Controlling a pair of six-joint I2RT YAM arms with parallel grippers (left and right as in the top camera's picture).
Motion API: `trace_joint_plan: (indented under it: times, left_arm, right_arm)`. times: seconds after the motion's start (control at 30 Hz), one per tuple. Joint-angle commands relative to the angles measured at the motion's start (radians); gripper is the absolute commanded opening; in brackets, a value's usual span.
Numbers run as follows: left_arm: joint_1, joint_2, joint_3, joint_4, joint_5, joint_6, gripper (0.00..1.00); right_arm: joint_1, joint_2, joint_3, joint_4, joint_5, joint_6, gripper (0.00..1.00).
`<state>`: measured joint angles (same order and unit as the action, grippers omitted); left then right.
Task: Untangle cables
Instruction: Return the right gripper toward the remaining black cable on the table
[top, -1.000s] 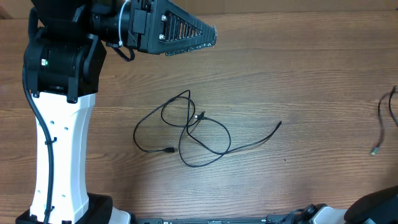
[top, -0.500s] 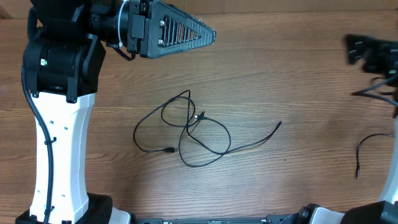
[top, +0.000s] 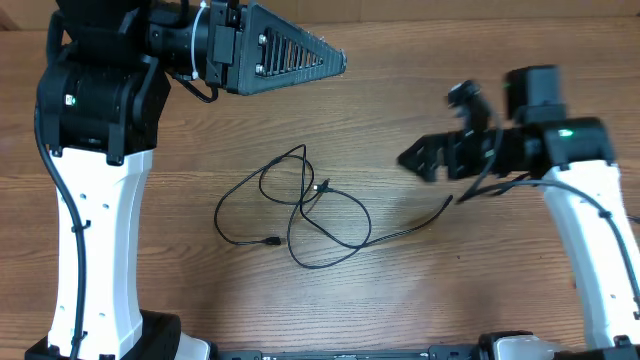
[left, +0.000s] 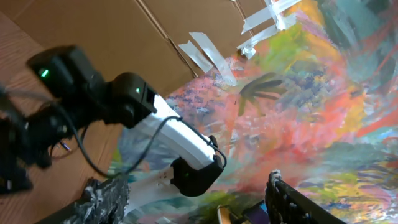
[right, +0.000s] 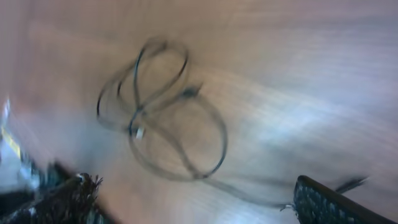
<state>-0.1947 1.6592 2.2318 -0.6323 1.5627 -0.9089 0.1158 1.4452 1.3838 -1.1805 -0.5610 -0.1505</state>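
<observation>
Cables (top: 305, 215): one tangle of crossed loops, nothing separated yet.
Left gripper (top: 335, 62) open, empty, well apart; right gripper (top: 420, 160) wide open, empty, near the trailing end.

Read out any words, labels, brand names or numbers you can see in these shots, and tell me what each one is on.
None can be read.
The left arm and right arm each show only a small green light, no lettering.
The table, cables, cardboard and painted backdrop carry no text.
The right wrist view is too blurred to read anything.
</observation>
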Motion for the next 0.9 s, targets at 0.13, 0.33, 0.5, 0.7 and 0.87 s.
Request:
trace_joint_plan:
  times: [0.13, 0.33, 0.5, 0.7, 0.87]
  left_arm:
    - [0.003, -0.006, 0.012, 0.000, 0.019, 0.023, 0.72]
    - [0.003, -0.006, 0.012, 0.000, 0.019, 0.022, 0.73]
    - [0.004, -0.006, 0.012, -0.010, 0.019, 0.011, 0.74]
    - [0.003, -0.006, 0.012, -0.025, 0.019, 0.012, 0.75]
    - [0.003, -0.006, 0.012, -0.025, 0.019, 0.012, 0.76]
  right_arm:
    - [0.205, -0.014, -0.034, -0.034, 0.054, -0.106, 1.00]
    - [0.317, 0.025, -0.113, 0.094, 0.087, -0.169, 1.00]
    - [0.365, 0.105, -0.178, 0.217, 0.100, -0.170, 1.00]
    - [0.409, 0.204, -0.184, 0.323, 0.096, -0.169, 1.00]
    - [0.442, 0.274, -0.184, 0.417, 0.092, -0.169, 1.00]
